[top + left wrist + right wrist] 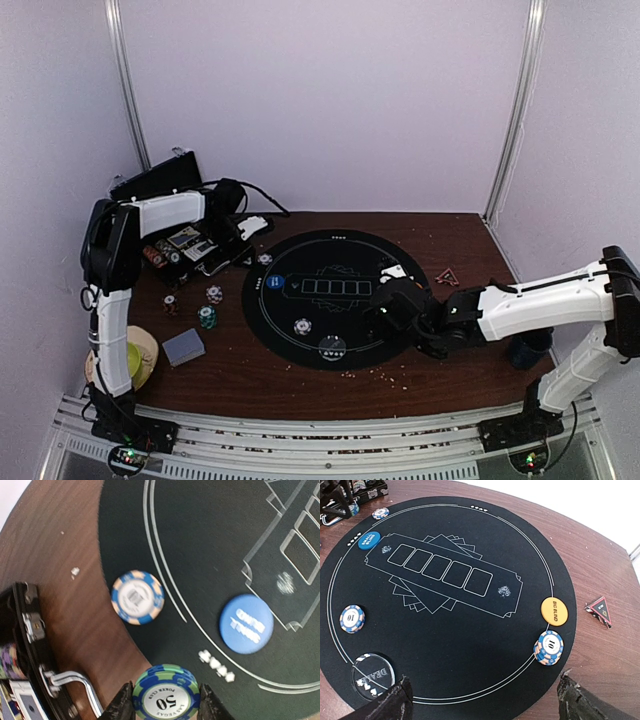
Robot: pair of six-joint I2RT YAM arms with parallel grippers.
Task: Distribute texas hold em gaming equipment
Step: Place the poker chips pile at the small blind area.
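My left gripper (pixel 165 704) is shut on a small stack of green-and-blue poker chips (pixel 166 692) marked 50, held above the left edge of the round black mat (pixel 345 245). Below it lie a blue-and-white chip (pixel 137 597) and the blue small-blind disc (pixel 246 623). My right gripper (pixel 485 705) stands open over the mat's right side with nothing between its fingers. Ahead of it sit a stack of blue-and-white 10 chips (pixel 549 647), the orange big-blind disc (pixel 554 611), a clear dealer disc (pixel 372 676) and a single 10 chip (pixel 352 618).
The open black case (pixel 175 245) stands at the back left. Loose chips (pixel 207 317) and a grey-blue card deck (pixel 183 347) lie on the wood left of the mat. A red triangle (pixel 600 610) lies to the right, a dark blue mug (pixel 528 350) beneath my right arm.
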